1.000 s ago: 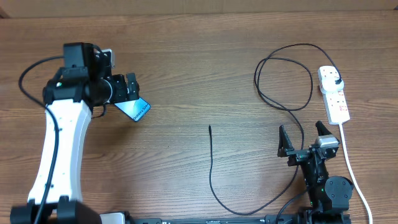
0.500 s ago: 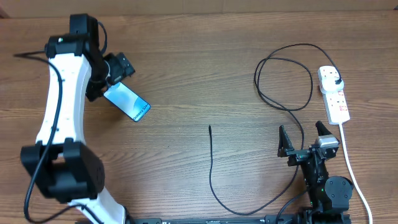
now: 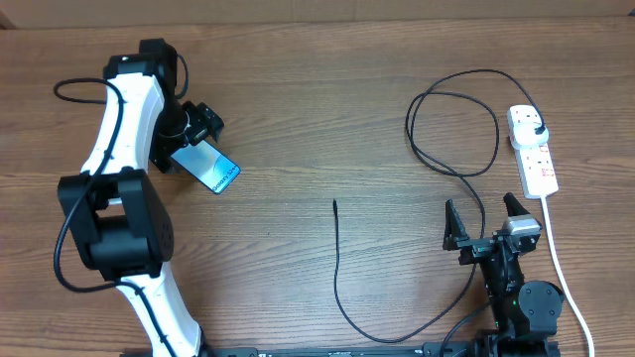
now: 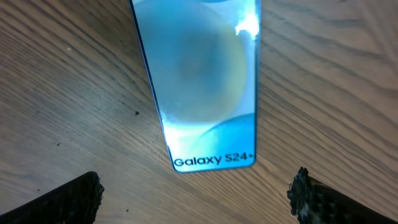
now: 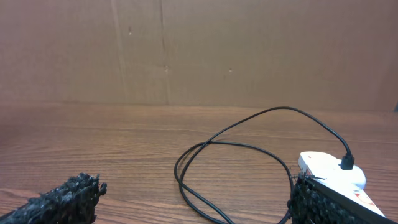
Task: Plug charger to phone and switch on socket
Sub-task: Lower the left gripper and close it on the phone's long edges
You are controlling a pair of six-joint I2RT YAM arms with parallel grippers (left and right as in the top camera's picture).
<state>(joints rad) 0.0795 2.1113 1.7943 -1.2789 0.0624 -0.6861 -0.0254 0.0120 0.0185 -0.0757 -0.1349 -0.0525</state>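
The phone (image 3: pixel 212 171) lies flat at the left of the table, its cyan screen lit. In the left wrist view the phone (image 4: pixel 205 93) reads "Galaxy S24+", and its near end stops just short of my fingers. My left gripper (image 3: pixel 189 139) (image 4: pixel 198 199) hangs open over the phone's upper-left end and holds nothing. The charger (image 3: pixel 336 248) runs from a free tip (image 3: pixel 335 203) at mid-table round a loop (image 5: pixel 211 152) to a black plug (image 3: pixel 537 131) seated in the socket (image 3: pixel 536 161) (image 5: pixel 329 171). My right gripper (image 3: pixel 484 220) (image 5: pixel 196 199) stands open and empty near the front edge, left of the socket.
The socket's thick white cord (image 3: pixel 561 268) runs down the right side to the front edge. A brown cardboard wall (image 5: pixel 199 50) closes off the back of the table. Bare wood (image 3: pixel 298 99) lies between the phone and the cable loop.
The left arm has refolded, but its links still lie along the left side. The gripper has stayed by the phone's upper-left end. Phone, charger and right arm have not moved.
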